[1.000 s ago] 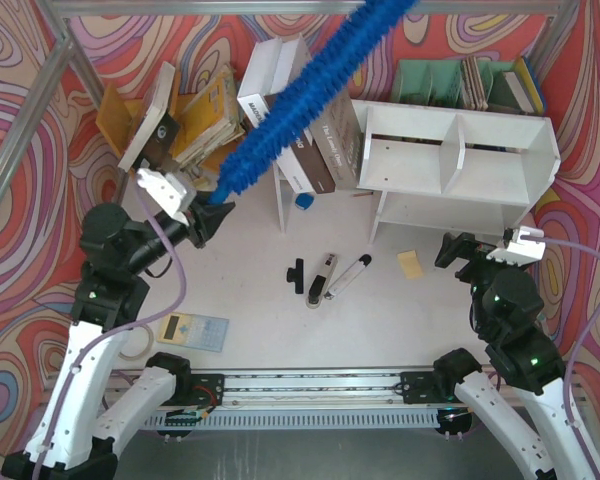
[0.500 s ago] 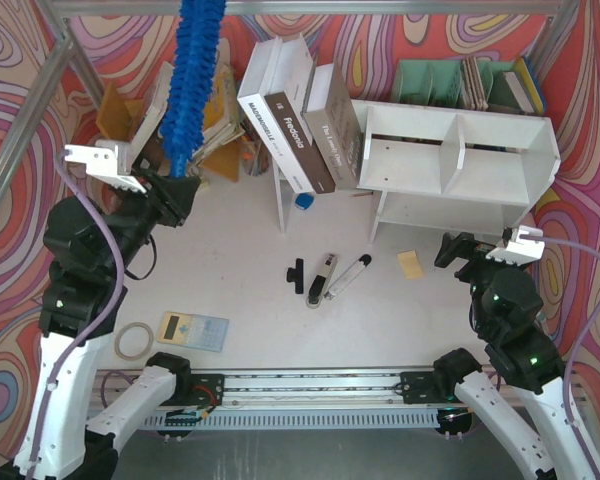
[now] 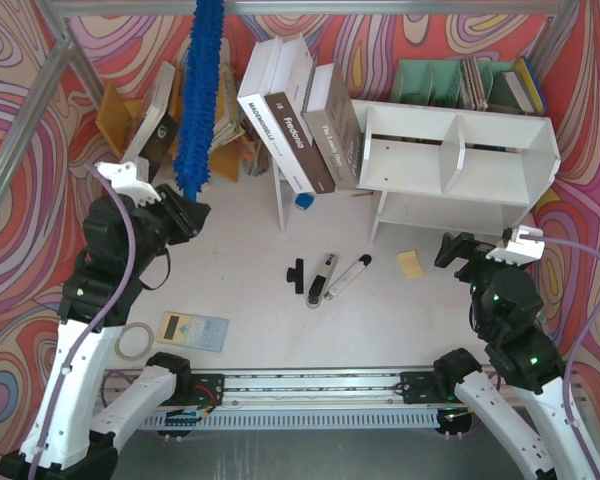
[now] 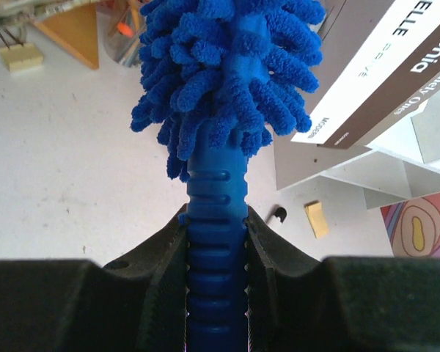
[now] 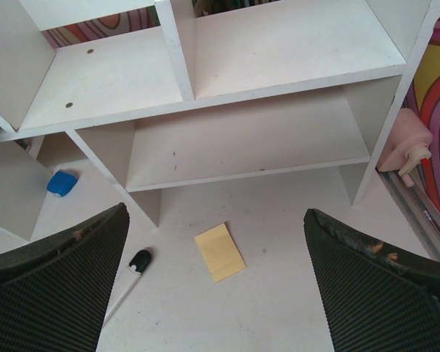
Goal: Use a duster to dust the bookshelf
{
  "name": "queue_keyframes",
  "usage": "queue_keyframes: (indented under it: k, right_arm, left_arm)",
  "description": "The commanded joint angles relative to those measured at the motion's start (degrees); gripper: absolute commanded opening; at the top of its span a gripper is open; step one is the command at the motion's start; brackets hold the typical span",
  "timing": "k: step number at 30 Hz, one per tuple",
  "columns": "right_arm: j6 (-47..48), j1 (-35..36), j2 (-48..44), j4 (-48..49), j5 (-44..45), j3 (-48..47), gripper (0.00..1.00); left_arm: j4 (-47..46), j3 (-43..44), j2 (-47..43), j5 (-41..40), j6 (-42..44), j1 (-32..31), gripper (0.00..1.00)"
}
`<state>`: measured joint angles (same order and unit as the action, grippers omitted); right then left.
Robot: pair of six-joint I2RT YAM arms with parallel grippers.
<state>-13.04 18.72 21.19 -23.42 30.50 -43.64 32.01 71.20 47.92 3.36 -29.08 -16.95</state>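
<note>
Tabletop [image 3: 250, 320] white, scuffed; swirl-patterned walls [image 3: 10, 50]; bookshelf [image 3: 450, 108] at back right.

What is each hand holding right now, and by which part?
The left hand grips the duster by its ribbed handle, just below the fluffy head. The right hand is open, holding nothing.

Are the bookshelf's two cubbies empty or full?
Empty: the bookshelf shows only bare white boards in both cubbies and on its lower shelf.
</note>
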Motion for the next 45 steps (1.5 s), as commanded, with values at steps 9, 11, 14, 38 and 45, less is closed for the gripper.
queue_keyframes:
  k: [9, 11, 14, 38, 45]
  right_arm:
    - [0.65, -0.20, 1.04, 1.38, 0.68, 0.30, 0.90]
    - [0.62, -0.18, 1.13, 1.27, 0.79, 0.28, 0.90]
    - [0.65, -0.18, 1.07, 1.28, 0.86, 0.31, 0.90]
    - [0.19, -0.22, 1.40, 0.91, 0.52, -0.24, 0.90]
    - [0.18, -0.18, 1.58, 0.82, 0.13, -0.48, 0.90]
  left_arm:
    - [-5.78, -5.34, -4.76, 1.41, -3.00, -12.00, 0.00]
    - [-5.67, -5.47, -4.67, -0.59, -2.83, -15.44, 0.00]
    - [-6.09, -6.11, -4.66, -1.87, -2.86, -18.26, 0.00]
    - [4.00, -2.67, -8.19, -22.35, -2.51, -18.82, 0.00]
    - [4.33, 0.49, -7.18, -21.22, -0.34, -18.82, 0.00]
